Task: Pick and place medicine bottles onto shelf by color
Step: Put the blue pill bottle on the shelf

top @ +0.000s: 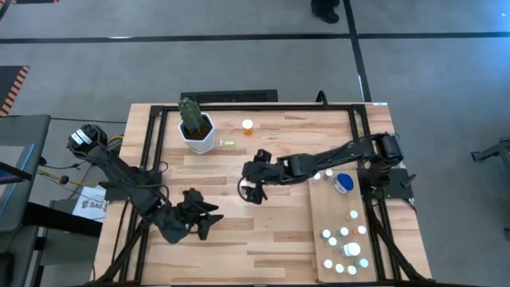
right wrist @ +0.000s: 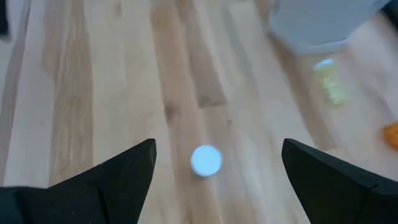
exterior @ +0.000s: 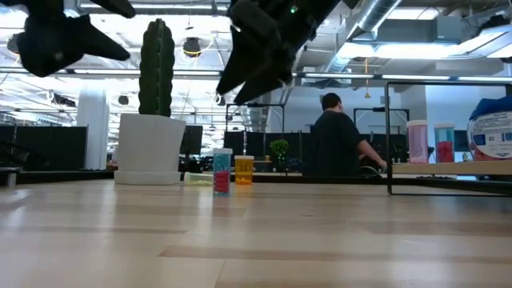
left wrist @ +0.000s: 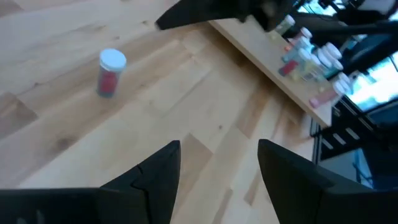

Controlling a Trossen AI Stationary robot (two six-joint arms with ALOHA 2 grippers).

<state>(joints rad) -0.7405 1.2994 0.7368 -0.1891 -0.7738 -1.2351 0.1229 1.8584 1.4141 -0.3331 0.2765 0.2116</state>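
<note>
Above table centre | right gripper wide open | holds nothing

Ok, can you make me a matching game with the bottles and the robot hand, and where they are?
Things:
1. orange bottle
2. yellow-green vial
3. big blue-topped bottle
4. right gripper

Places or states:
A. on the shelf
B. lying on its side by the cactus pot
C. open, above a white-capped bottle
D. standing upright on the table

Pairs: 1-D, 2-B, 3-A, 4-C
</note>
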